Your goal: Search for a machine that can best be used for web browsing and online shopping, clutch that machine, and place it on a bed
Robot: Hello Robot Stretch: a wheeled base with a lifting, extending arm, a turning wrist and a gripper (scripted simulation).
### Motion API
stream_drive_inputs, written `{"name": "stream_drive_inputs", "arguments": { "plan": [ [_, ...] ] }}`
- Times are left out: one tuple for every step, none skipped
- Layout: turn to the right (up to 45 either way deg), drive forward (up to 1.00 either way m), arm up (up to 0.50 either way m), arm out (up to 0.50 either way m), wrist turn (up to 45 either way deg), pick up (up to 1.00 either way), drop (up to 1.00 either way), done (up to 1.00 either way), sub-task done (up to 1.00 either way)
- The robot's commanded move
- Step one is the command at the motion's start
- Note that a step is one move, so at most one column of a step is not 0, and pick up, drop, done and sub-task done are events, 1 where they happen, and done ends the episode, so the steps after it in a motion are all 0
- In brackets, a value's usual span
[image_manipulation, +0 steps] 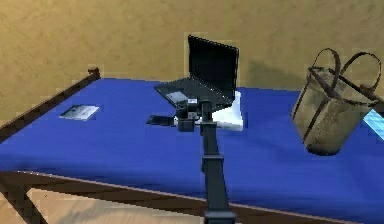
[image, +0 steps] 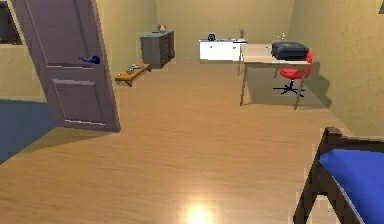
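Observation:
An open dark laptop (image_manipulation: 208,72) rests on the blue bed (image_manipulation: 120,140) in the arm side view, screen upright and base toward the arm. The dark arm bar (image_manipulation: 212,170) rises from the bottom edge to the gripper (image_manipulation: 184,110), which lies at the laptop's near edge. With the laptop on the mattress right behind the gripper, I cannot tell whether it holds anything. In the forward view, a corner of the same blue bed (image: 352,172) with its dark wooden frame shows at the bottom right.
On the bed lie a white flat thing (image_manipulation: 230,116) beside the laptop, a woven basket (image_manipulation: 335,100) at the right, a small flat item (image_manipulation: 80,112) at the left. Ahead: an open door (image: 62,60), desk (image: 262,58) with dark bag (image: 290,48), red chair (image: 293,74), grey cabinet (image: 157,46).

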Motion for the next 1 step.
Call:
{"name": "stream_drive_inputs", "arguments": {
  "plan": [
    [0.0,0.0,0.0,0.0,0.0,1.0,0.0,0.0,0.0]
  ]
}}
